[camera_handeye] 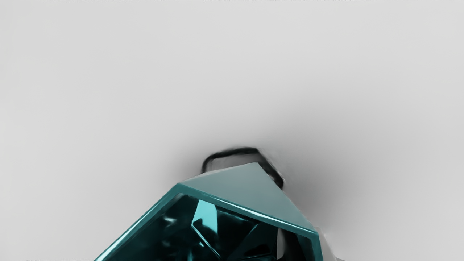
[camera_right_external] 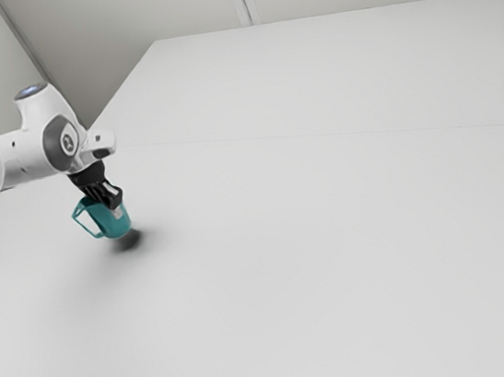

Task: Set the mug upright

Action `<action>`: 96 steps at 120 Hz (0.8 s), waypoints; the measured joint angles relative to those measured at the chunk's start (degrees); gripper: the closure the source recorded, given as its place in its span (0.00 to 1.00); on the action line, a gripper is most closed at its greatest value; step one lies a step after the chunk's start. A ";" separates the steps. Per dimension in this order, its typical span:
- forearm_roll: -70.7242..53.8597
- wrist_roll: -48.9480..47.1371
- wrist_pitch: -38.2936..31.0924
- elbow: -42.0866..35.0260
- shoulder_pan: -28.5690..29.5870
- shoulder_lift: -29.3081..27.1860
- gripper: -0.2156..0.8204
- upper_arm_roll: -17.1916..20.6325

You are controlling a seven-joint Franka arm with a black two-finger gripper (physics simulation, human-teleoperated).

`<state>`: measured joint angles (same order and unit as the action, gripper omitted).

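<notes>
Teal mug [camera_right_external: 111,222], one: exterior view's left, just above table [camera_right_external: 318,263], below my gripper [camera_right_external: 112,199], which pinches its wall (one finger inside). Long axis leans, base toward exterior view's right; needs levelling, I judge, before lowering.

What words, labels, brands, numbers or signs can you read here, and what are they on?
Nothing here is readable.
Robot arm: a small mark on its dark-ringed joint, too small to read.
Mug: no text seen on the sides in view.
Table: none seen.
</notes>
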<state>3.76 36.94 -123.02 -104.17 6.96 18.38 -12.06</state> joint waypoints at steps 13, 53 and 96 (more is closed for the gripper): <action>-1.87 -3.05 -3.09 -0.76 0.07 0.03 0.96 -0.11; 1.52 -10.52 -9.72 -5.16 0.20 0.04 0.96 -0.30; 3.18 -14.55 -11.39 -6.03 0.46 -0.05 0.46 -0.49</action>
<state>6.95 22.39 -134.41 -110.20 7.41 18.34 -12.56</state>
